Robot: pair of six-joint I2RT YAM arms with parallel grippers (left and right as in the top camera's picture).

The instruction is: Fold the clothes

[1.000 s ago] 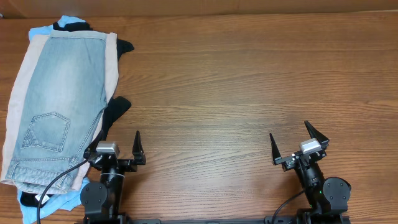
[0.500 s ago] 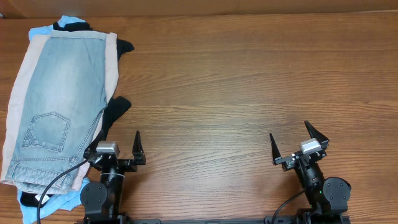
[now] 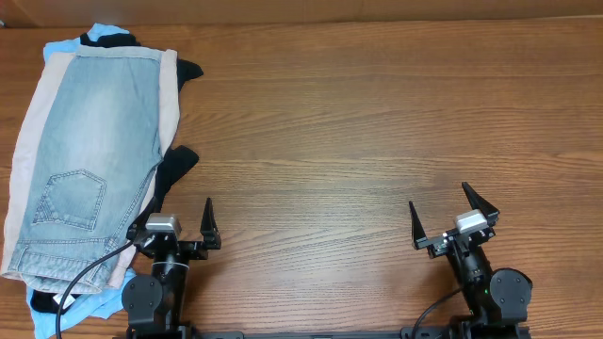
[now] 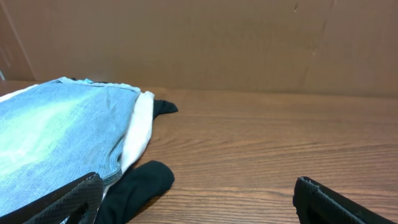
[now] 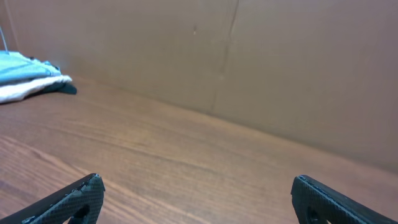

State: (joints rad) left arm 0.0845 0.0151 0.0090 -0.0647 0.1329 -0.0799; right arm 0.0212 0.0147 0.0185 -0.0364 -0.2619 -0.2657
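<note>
Folded light-blue denim shorts (image 3: 89, 151) lie on top of a pile at the table's left side, one stitched back pocket facing up. Under them are a beige garment (image 3: 171, 99), a sky-blue garment (image 3: 62, 45) and a black garment (image 3: 175, 166). The shorts (image 4: 56, 137), the beige garment (image 4: 138, 127) and the black garment (image 4: 140, 183) also show in the left wrist view. My left gripper (image 3: 173, 223) is open and empty near the front edge, just right of the pile. My right gripper (image 3: 452, 211) is open and empty at the front right, far from the pile (image 5: 28, 74).
A brown cardboard wall (image 4: 249, 43) stands along the table's far edge. The wooden table (image 3: 377, 122) stretches to the right of the pile.
</note>
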